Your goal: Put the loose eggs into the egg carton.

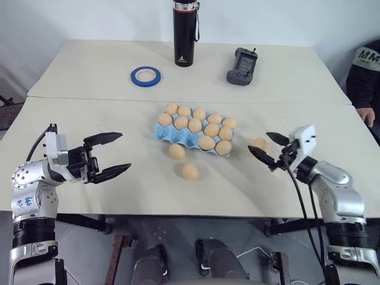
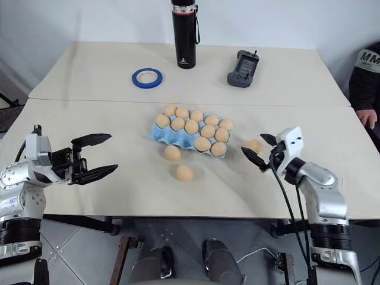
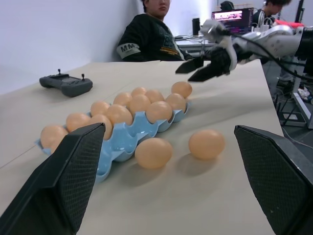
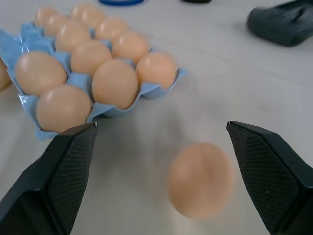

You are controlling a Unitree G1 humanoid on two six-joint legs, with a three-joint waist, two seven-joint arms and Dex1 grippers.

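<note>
1. Right gripper (image 4: 161,142), two black textured fingers with jaws released and holding nothing, frames a single small tan-orange oval egg (image 4: 200,178) in the right wrist view; this egg lies ahead of the jaws and between their lines, nearer one finger than the other.
2. On the pale beige counter (image 1: 89,77), as the head camera sees it, the same egg (image 1: 259,143) sits at about 10 o'clock from the right gripper (image 1: 271,149), just beyond its fingertips and not touched.
3. Light blue moulded lidless egg carton (image 1: 163,132) lies at mid-counter, its long axis running from 10 o'clock to 4 o'clock; most visible cups hold eggs, and a bare blue cup shows at its near-left corner.
4. Two further loose eggs rest at 6 o'clock of the carton: one (image 1: 176,151) just beside its near edge, one (image 1: 190,171) a little closer to the robot.
5. Left gripper (image 1: 110,155), jaws released and empty, points toward 3 o'clock at these two eggs and stands well apart from them.
6. Judgement: the right arm is much the nearer to its egg; a short advance along the jaw line should bring that egg between the fingers.
</note>
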